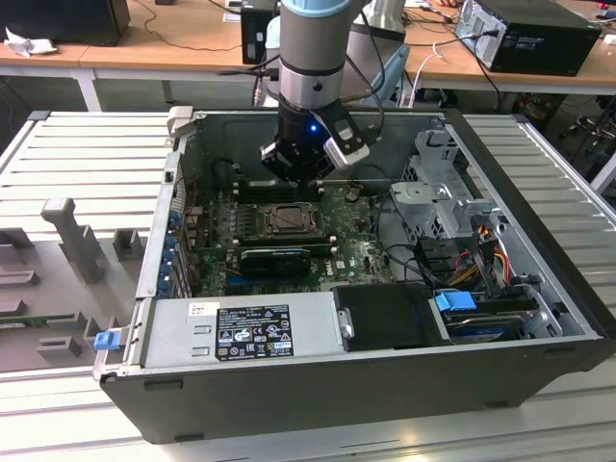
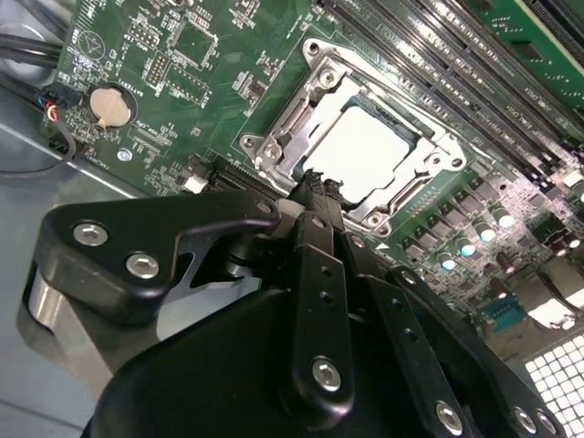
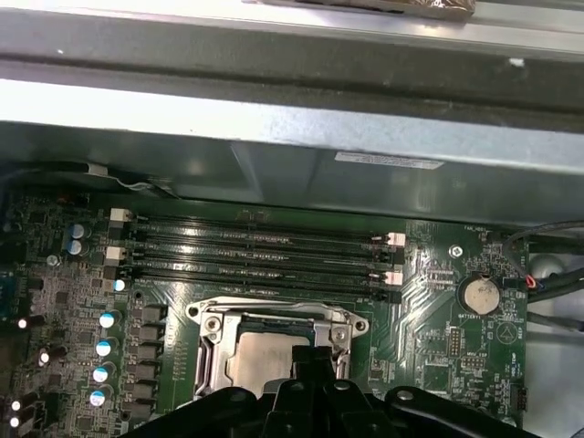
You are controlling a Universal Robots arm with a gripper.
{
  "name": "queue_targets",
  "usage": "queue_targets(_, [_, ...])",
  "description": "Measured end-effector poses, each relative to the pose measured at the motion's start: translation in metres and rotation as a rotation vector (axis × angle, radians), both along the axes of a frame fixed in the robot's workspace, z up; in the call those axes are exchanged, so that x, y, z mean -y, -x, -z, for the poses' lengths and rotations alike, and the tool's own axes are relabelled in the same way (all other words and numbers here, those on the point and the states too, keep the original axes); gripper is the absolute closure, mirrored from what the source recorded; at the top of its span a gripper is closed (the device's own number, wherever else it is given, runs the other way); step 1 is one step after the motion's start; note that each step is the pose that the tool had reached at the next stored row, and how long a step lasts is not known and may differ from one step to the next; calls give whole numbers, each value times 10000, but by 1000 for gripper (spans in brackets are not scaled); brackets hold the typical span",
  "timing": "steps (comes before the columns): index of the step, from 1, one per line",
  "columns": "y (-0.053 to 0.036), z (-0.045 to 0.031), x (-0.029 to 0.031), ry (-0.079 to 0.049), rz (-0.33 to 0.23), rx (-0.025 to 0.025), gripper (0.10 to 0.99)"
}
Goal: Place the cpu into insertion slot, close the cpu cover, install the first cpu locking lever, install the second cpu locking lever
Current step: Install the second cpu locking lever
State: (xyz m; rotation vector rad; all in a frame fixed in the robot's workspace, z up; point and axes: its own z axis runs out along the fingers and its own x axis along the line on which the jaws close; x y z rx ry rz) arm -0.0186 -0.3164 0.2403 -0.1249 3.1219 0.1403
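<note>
Presently, item one: the gripper point(image 2: 315, 187), carried low inside the open computer case point(image 1: 520, 308) above the motherboard point(image 2: 182, 100). In the second wrist view its black fingers point(image 2: 319, 237) are seen drawn together into one narrow tip, nothing being held between them; the tip hangs just over the near edge of the socket.

Item two: the cpu point(image 2: 370, 155), a pale silvery square, is seen lying flat within the insertion slot point(image 2: 274, 151), near the middle of the board, beside the long memory slots point(image 3: 265, 251). It is judged light, rigid and smooth-faced, hence slippery, with fragile contacts beneath; were it to be lifted, hold is best taken at two opposite edges, never on the face.

Item three: the cpu cover point(image 3: 274, 319), a thin silvery frame, is seen around the chip in both wrist views. Whether it is fully pressed down cannot be told. It is judged stiff, springy sheet metal, best pushed on its rim.

Item four: the locking levers are not clearly made out. A coin cell point(image 2: 112, 107) is noted toward one edge of the board.
</note>
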Motion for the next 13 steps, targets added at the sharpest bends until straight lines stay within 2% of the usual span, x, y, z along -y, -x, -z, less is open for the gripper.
queue_targets(3, [0, -21, 1, 1, 0, 0, 980])
queue_targets(8, [0, -194, 3, 1, -2, 0, 980])
queue_targets(9, [0, -196, 12, -2, -2, 0, 980])
queue_targets(11, [0, -196, 111, 2, 1, -1, 980])
queue_targets(13, [0, -196, 153, 0, -1, 0, 980])
